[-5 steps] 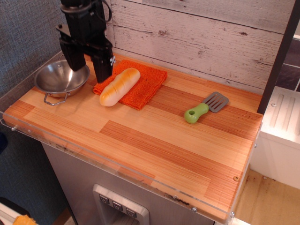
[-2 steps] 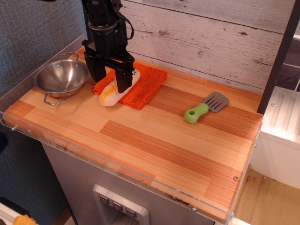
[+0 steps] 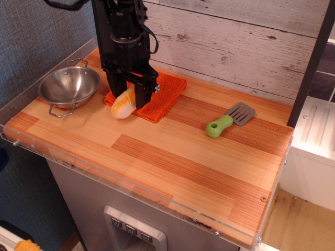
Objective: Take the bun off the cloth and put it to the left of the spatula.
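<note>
The pale yellow bun (image 3: 122,106) lies slantwise on the orange cloth (image 3: 166,92) at the back left of the wooden counter, its near end sticking out over the cloth's front edge. My black gripper (image 3: 128,94) is lowered over the bun's middle. It is open, with one finger (image 3: 142,97) on each side of the bun, and I cannot tell whether they touch it. The arm hides the bun's far end. The spatula (image 3: 229,121), with a lime-green handle and grey slotted blade, lies to the right, well apart from the cloth.
A steel bowl (image 3: 69,86) with wire handles stands at the left edge, close to the cloth. A whitewashed plank wall runs behind the counter. Bare wooden counter (image 3: 172,157) lies between the cloth and the spatula and towards the front edge.
My gripper has moved right from above the bowl's edge to over the bun and come down around it. The bun, cloth and spatula have not moved.
</note>
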Robot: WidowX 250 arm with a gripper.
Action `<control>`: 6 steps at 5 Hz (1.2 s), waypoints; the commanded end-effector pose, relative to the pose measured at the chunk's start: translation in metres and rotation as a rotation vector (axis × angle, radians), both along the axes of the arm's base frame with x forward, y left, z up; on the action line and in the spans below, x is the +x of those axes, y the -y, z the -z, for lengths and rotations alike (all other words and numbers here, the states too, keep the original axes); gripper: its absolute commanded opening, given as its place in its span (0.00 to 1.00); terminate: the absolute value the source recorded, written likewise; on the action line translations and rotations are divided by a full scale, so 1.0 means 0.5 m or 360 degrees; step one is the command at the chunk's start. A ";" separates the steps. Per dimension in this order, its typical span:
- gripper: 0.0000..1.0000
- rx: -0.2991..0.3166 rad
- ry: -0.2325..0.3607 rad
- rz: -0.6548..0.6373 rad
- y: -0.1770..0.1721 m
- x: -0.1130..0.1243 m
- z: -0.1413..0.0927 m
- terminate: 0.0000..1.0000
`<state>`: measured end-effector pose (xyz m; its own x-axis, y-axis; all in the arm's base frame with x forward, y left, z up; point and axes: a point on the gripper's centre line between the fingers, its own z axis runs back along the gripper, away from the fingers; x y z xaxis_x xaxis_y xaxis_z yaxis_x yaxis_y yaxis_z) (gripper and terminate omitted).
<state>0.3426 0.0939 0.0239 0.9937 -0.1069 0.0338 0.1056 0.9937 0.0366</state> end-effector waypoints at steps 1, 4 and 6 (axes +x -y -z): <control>0.00 0.0012 0.0082 0.0015 0.000 0.020 -0.034 0.00; 0.00 -0.0112 0.0188 0.0207 0.109 0.045 -0.089 0.00; 0.00 -0.0128 0.0059 0.0320 0.200 0.065 -0.023 0.00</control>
<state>0.3696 -0.0065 0.0181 0.9552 -0.2935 0.0391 0.2952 0.9540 -0.0529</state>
